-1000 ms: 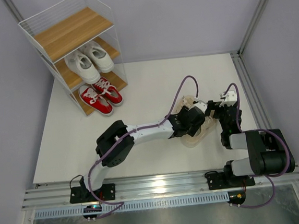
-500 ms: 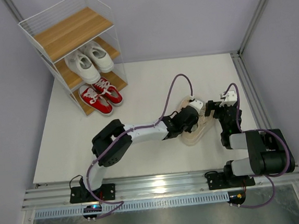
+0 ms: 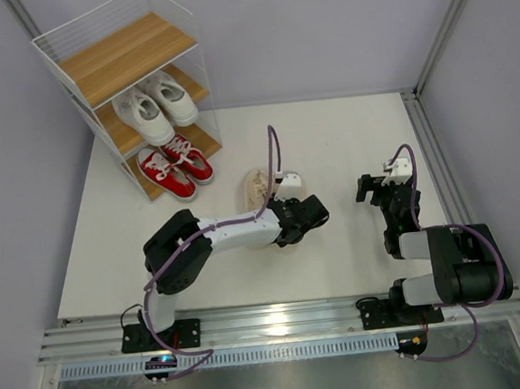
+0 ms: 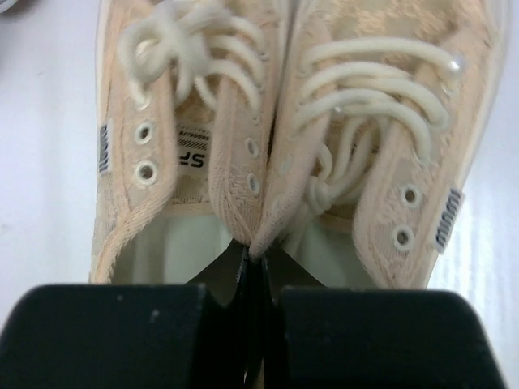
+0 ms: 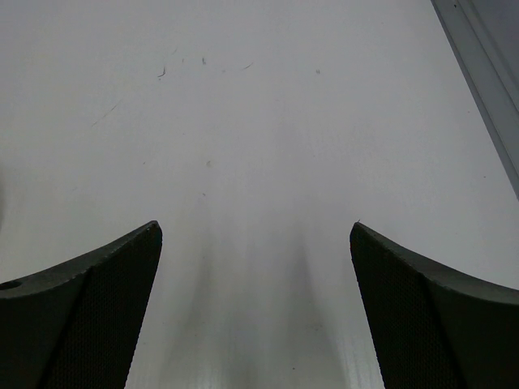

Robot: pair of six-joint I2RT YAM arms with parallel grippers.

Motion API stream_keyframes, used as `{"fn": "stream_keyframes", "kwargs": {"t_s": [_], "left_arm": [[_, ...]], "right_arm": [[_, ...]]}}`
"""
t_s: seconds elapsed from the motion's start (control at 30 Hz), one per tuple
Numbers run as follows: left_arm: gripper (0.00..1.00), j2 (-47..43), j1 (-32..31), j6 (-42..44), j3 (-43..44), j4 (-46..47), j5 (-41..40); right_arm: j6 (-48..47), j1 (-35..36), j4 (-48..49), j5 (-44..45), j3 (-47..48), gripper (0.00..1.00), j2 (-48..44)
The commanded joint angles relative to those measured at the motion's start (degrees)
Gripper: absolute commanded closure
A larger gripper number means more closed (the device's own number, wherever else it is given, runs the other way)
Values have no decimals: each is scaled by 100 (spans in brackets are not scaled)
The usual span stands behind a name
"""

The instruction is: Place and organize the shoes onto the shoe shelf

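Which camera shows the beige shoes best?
The left wrist camera: both beige shoes fill it, laces and eyelets clear, pinched together by the left gripper. The top camera shows only a bit of them past the gripper. The right wrist camera shows none.

The beige shoes (image 4: 235,170) are patterned woven cloth with soft cord laces (image 4: 365,89) and shiny-ringed eyelets (image 4: 146,171) (metal, seemingly). The desk (image 5: 259,121) is smooth matt white, faintly scuffed. The right tool's (image 5: 254,235) pads (image 5: 89,316) are black and finely meshed.
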Motion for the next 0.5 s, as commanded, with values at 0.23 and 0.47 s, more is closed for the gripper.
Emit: {"fn": "stream_keyframes", "kwargs": {"t_s": [0.23,0.47], "left_arm": [[100,37,135,-2517,-152,-1339,-697],[60,-252,126,-2719,-248,-1444,-985]], "right_arm": [[-37,-13,465,-52,112,3,9],[-28,-13,465,-52,121,3,9]]}}
